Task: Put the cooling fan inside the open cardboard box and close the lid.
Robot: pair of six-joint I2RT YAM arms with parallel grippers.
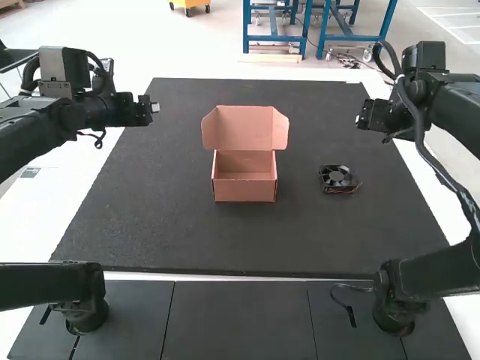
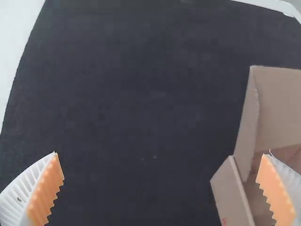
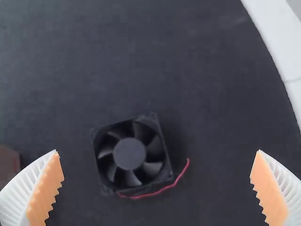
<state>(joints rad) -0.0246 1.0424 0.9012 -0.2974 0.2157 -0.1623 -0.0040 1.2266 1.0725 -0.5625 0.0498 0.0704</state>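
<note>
Box (image 1: 244,184) and fan (image 1: 337,178) on black mat (image 1: 150,210)

There is one cardboard box (image 1: 244,176), with one lid (image 1: 245,127). There is one black fan (image 3: 130,155), and one red wire (image 3: 160,189) runs from it. One dark mat (image 1: 150,202) covers one tabletop (image 1: 37,225). Two arms are in view, a left arm (image 1: 45,127) and a right arm (image 1: 450,97). There are two claws, the left claw (image 1: 152,105) and the right claw (image 1: 361,117). Each has two ribbed fingers (image 3: 40,188), four in all.
</note>
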